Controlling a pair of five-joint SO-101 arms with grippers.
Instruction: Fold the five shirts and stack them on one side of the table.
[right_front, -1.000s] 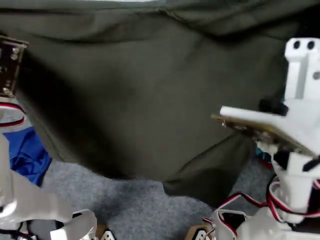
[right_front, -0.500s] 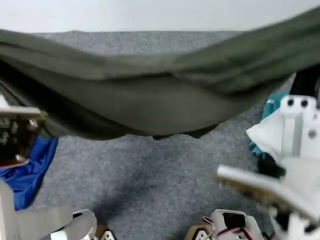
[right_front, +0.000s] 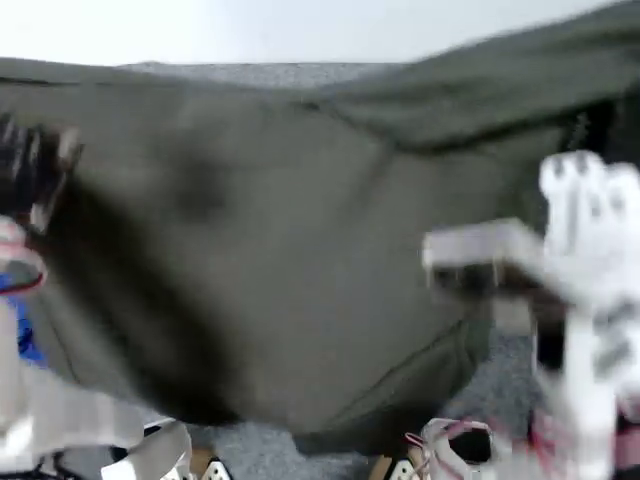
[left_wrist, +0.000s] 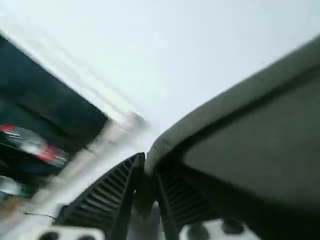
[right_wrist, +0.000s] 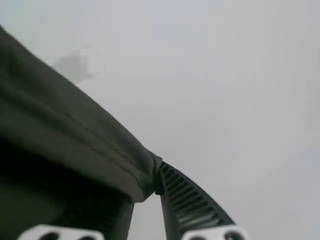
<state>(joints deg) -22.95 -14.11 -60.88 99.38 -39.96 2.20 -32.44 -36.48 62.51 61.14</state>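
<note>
From the high view I log the olive shirt (right_front: 280, 260) hanging as one wide sheet over most of the table (right_front: 250, 72). Grey table surface shows as a narrow strip beyond the shirt's top edge and as small patches under its bottom edge, near the arm bases. The top edge runs side to side and sits higher toward the picture's right, where a thick folded band of cloth lies along it. A white arm (right_front: 590, 260) stands in front of the shirt on the picture's right and a second arm (right_front: 35, 180) at the left edge; the first is my right arm, the second my left. A blue cloth (right_front: 18, 335) shows low at the left, just beside that second arm and partly behind the shirt. In the left wrist view my left gripper (left_wrist: 148, 172) is clenched on the shirt's (left_wrist: 260, 145) rolled edge, ribbed fingers (left_wrist: 107, 192) pressed together with cloth between them and open pale background beyond. In the right wrist view my right gripper (right_wrist: 156, 182) likewise grasps a stitched hem of the shirt (right_wrist: 55, 140), cloth bunched at the tip of a ribbed finger (right_wrist: 192, 207), with plain pale space past it. The fabric is plain dark olive, with a seamed flap hanging at the lower right and a deep shadowed fold down its left side.
</note>
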